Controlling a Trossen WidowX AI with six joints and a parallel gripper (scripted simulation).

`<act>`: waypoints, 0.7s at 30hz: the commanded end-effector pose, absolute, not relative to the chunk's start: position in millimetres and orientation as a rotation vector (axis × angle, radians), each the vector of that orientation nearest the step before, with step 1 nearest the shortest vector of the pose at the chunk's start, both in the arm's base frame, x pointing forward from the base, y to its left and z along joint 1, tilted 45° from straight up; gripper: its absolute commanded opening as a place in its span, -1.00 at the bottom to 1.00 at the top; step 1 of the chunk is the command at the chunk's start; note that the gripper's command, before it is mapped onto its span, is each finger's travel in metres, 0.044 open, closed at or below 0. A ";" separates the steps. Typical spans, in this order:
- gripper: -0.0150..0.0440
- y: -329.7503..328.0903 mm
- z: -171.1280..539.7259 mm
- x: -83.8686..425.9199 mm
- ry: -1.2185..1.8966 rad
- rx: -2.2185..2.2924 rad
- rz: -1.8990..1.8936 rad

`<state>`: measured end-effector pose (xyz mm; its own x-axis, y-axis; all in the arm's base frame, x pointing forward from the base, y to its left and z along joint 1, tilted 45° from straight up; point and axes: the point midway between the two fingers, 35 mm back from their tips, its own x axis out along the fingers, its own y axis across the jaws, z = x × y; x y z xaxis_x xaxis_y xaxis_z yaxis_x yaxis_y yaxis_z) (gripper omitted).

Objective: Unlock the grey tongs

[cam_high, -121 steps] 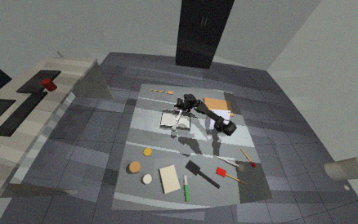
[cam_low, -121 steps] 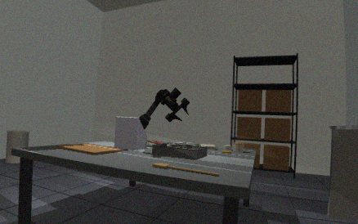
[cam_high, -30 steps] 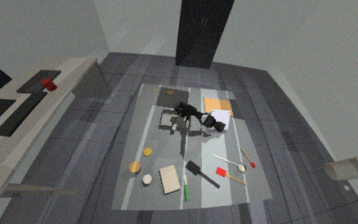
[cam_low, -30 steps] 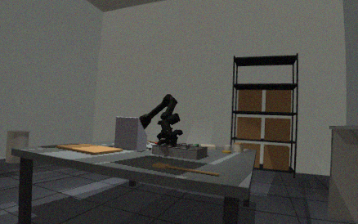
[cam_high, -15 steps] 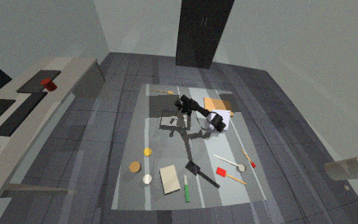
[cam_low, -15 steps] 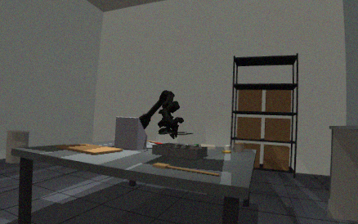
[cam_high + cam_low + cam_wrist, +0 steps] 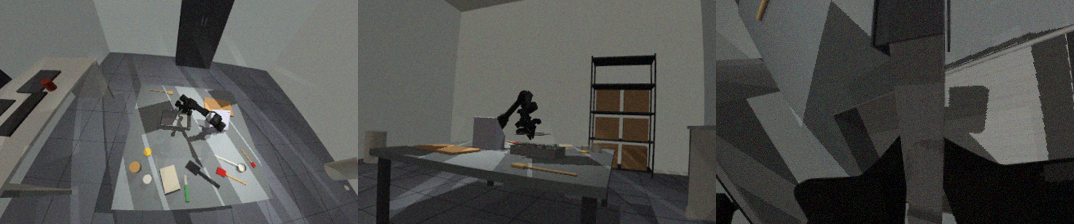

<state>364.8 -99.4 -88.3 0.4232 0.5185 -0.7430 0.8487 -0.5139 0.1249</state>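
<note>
The grey tongs (image 7: 921, 110) (image 7: 543, 134) are between the two black fingers of my gripper (image 7: 916, 137), which is shut on them. In the exterior view they are roughly level, held a little above the roasting tin. In the wrist view they run as a narrow bar up to a wider dark part at the top. Whether their arms are locked cannot be told. The grey roasting tin (image 7: 173, 128) (image 7: 535, 152) stands on the table below the gripper. The wooden board (image 7: 212, 104) (image 7: 445, 149) lies flat on the table, away from the tongs.
A pale upright block (image 7: 225, 114) (image 7: 485, 132) stands beside the board, near the arm's base. A wooden utensil (image 7: 161, 91) (image 7: 550, 170) lies beyond the tin. A black spatula (image 7: 206, 176), a cream block (image 7: 169, 178) and a yellow item (image 7: 147, 152) are on the table's other side.
</note>
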 end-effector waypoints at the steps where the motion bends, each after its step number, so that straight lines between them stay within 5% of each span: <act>1: -1.00 -102.5 -87.8 370.3 1.188 2.165 -0.904; 21: -1.00 -99.5 -90.0 372.7 1.456 2.048 -1.005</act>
<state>369.9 -96.6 -92.6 0.2094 0.6123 -0.7624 0.9248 -0.3773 -0.0489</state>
